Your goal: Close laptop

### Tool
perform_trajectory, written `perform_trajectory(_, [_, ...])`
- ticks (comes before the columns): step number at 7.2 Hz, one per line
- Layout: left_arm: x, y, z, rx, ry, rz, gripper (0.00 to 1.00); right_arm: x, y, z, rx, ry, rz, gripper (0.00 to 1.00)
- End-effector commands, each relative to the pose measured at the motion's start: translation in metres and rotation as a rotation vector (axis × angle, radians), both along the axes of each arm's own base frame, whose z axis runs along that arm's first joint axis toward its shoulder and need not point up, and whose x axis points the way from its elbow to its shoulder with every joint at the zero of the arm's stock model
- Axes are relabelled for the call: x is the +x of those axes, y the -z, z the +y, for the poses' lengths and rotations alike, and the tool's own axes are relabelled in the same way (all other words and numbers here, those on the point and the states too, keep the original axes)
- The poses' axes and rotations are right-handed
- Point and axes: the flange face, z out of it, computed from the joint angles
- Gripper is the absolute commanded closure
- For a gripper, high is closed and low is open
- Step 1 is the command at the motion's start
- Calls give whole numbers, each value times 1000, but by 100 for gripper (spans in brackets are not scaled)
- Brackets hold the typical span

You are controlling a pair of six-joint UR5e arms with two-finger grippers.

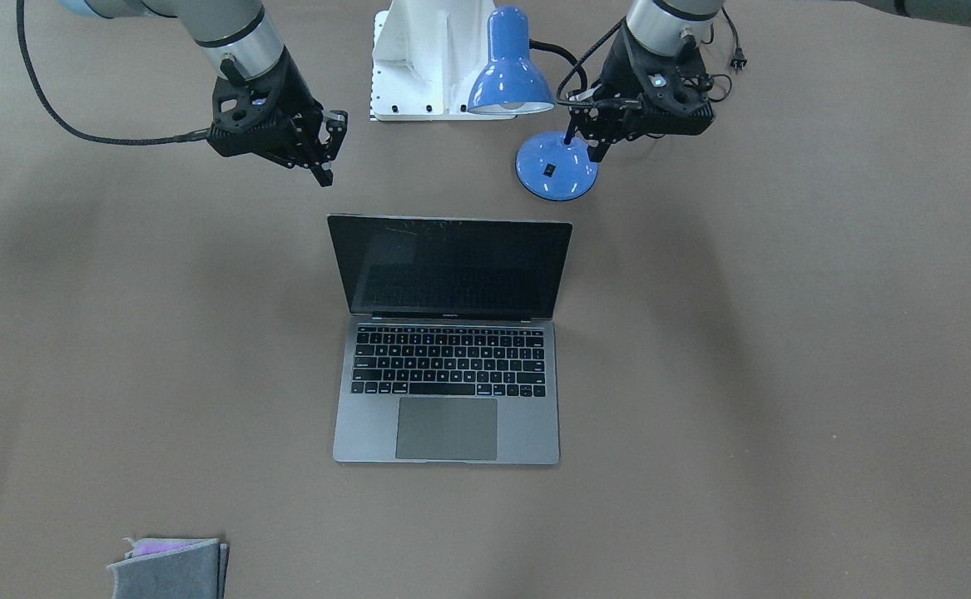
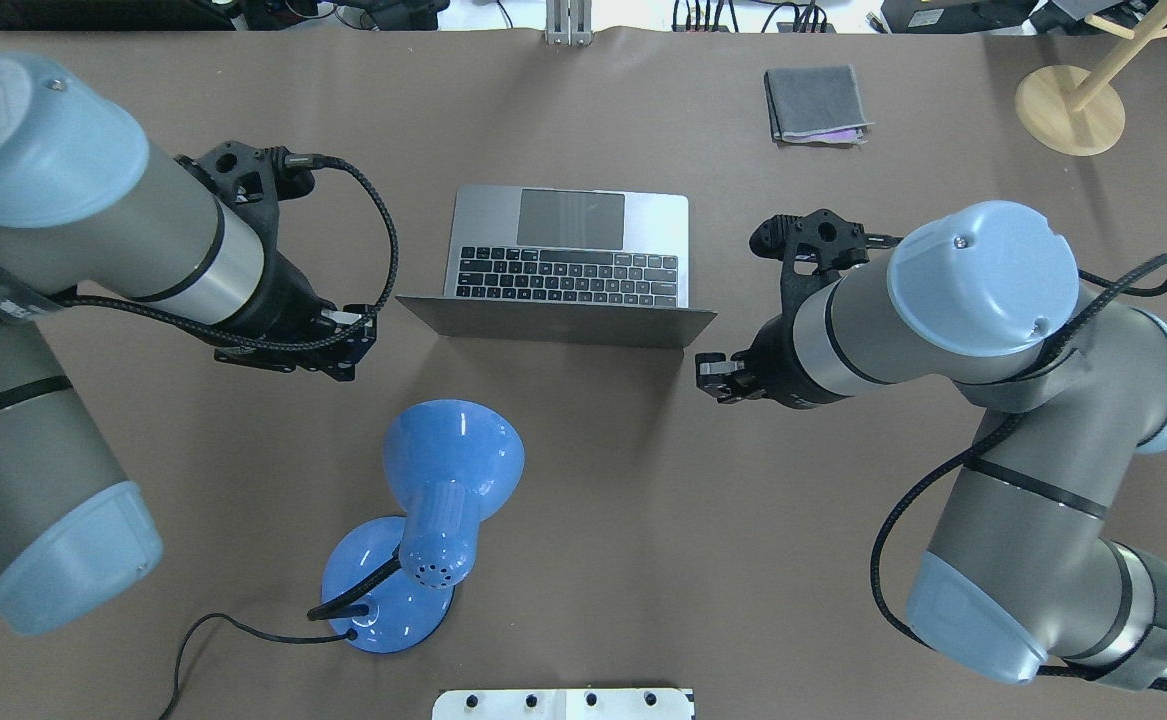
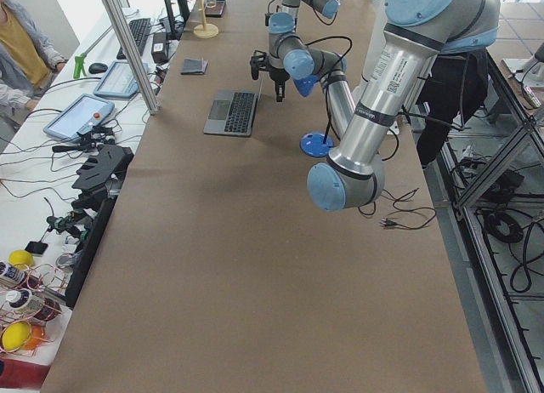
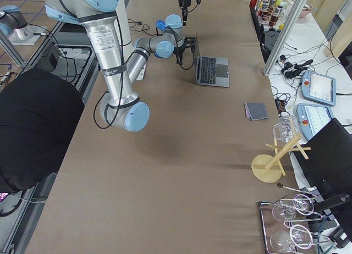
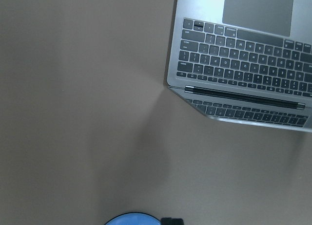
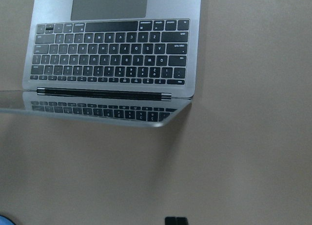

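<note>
Either side of open laptop [image 1: 448, 366] lid, apart: left gripper [image 1: 583, 143], right gripper [image 1: 329, 150].

Laptop [image 1: 448, 433] shows a smooth, matt grey metal shell with matt black keyboard [image 1: 449, 360], and its screen [image 1: 450, 266] is glossy black, catching faint reflections. The table [image 1: 785, 374] wears a flat, matt brown covering, paper-like. The lamp [image 1: 508, 75] gleams in shiny blue, and the folded cloth [image 1: 170, 570] looks soft, grey, felt-like.
</note>
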Motion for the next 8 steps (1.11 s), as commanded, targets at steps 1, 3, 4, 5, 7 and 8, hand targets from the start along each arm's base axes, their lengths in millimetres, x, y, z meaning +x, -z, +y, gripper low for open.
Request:
perform_trajectory(1, [37,3,-10,21,-4,-12,100,-10,1,-6,-2,-2,5,100])
perform_trajectory(3, [42,0,-15,34,-4,3,100,-10,5,-12,13,-27,8,100])
perform_trajectory(4, [45,-2,-23,69,29,1,100,-8,9,-16,22,-45,5,100])
perform_trajectory(5, [50,-4,-31,110,60,16,100,-7,14,-20,29,-84,3,100])
perform_trajectory(7, [51,-4,-38,156,100,13,100,-6,20,-23,28,-130,-1,100])
perform_trajectory(8, [52,-2,-41,185,121,29,100,-7,20,-25,30,-151,1,100])
